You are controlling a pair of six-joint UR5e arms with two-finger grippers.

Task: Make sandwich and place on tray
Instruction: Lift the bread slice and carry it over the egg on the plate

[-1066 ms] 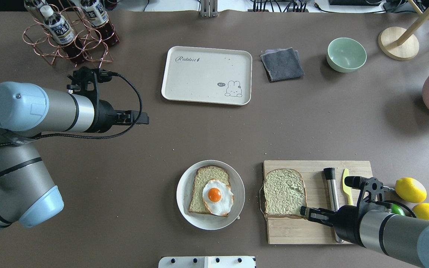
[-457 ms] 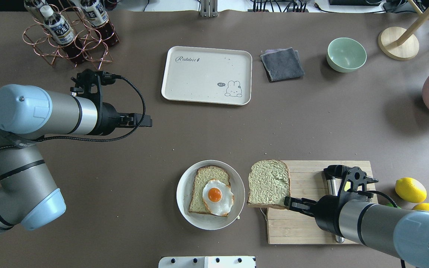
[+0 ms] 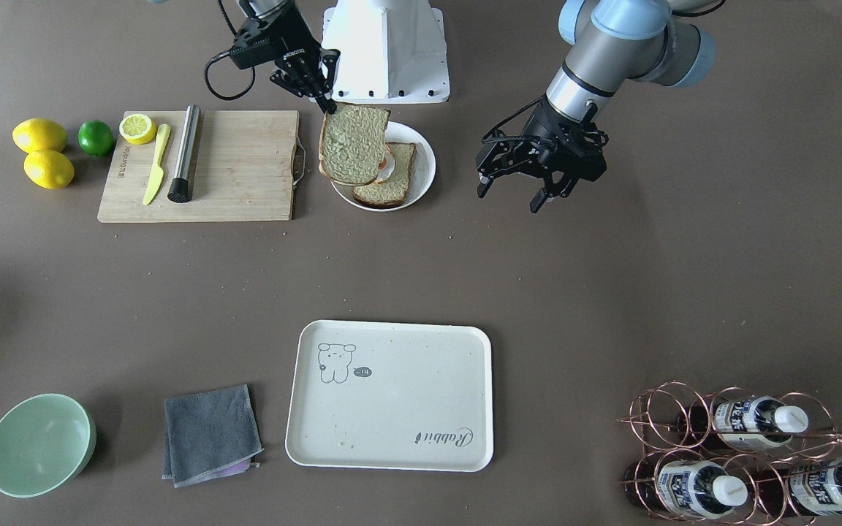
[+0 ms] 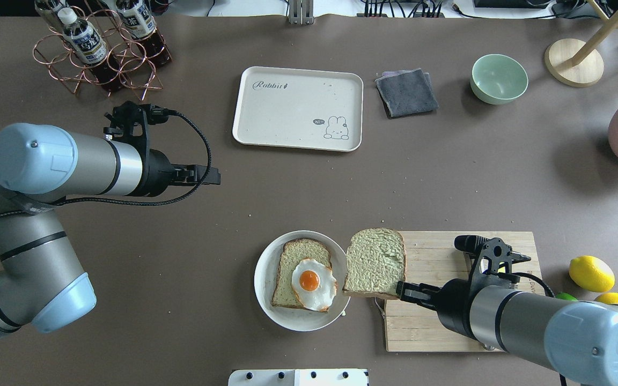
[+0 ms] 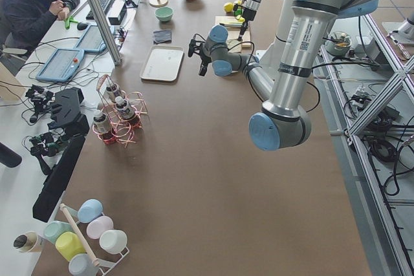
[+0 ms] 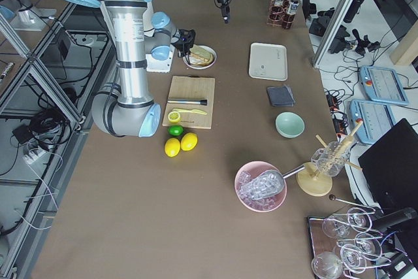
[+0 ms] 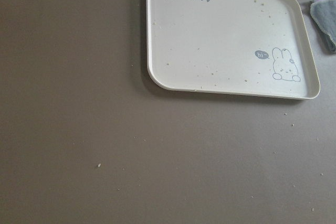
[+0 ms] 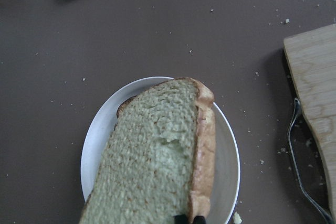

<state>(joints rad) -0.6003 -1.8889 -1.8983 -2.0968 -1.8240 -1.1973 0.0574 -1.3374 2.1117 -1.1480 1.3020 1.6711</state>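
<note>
Bread slice, clamped at its corner by the right gripper, hovers at three o'clock of the plate; next, centre it over the fried egg. Left gripper hangs spread; tray sits at twelve.

Facing the robot, the held slice covers the left part of the plate; the egg shows only as a sliver against the lower slice. From the right wrist, that slice hides nearly everything on the plate and runs off the bottom edge, where just the tips of the right gripper show. Overhead, right of the plate, the right arm hides the knife and most of the lime.
</note>
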